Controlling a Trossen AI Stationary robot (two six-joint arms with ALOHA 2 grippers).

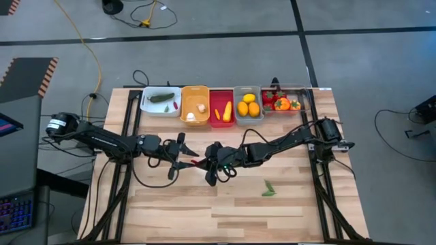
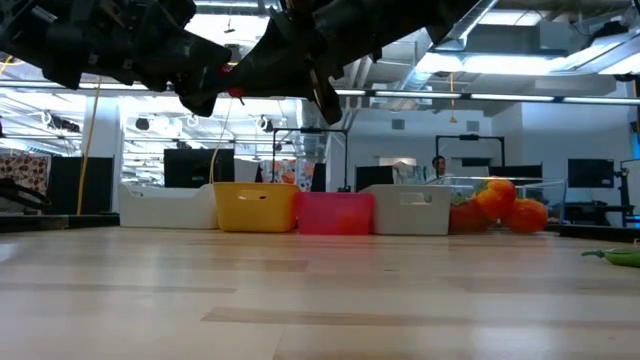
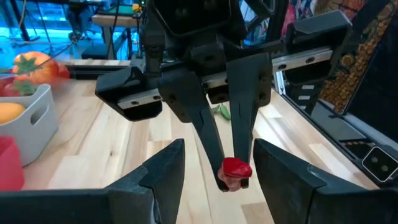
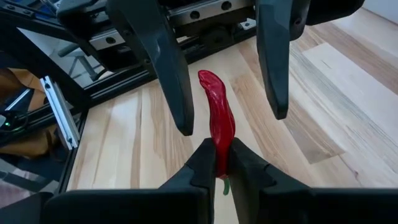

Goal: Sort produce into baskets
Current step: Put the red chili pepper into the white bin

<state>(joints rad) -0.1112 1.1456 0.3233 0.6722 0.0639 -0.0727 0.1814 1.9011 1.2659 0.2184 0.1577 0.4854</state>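
A red chilli [image 4: 219, 118] is held above the middle of the table by my right gripper [image 4: 222, 149], which is shut on it; it also shows in the high view [image 1: 197, 162]. My left gripper [image 1: 185, 158] faces it from the left, open. Its two fingers [image 4: 177, 93] stand on either side of the chilli's free end without touching it. Five bins stand in a row at the far edge: white [image 1: 161, 101], orange [image 1: 195, 103], red [image 1: 222, 107], grey [image 1: 248, 103] and clear [image 1: 285, 99], each holding produce. A green piece [image 1: 270, 188] lies on the table at the near right. My right gripper pinches the chilli near its green stem end [image 4: 221, 163] between its two fingers. The fingers come about level from the table's right side and lie along the chilli. The chilli sticks out forward past the fingertips toward my left gripper, lifted clear of the table.
The white bin holds green pieces, the orange bin white garlic, the red bin orange and yellow pieces, the grey bin yellow lemons [image 1: 248, 107], the clear bin red and orange produce [image 1: 281, 103]. Bare wood lies in front of the arms. A person [image 2: 438, 165] stands far behind the table.
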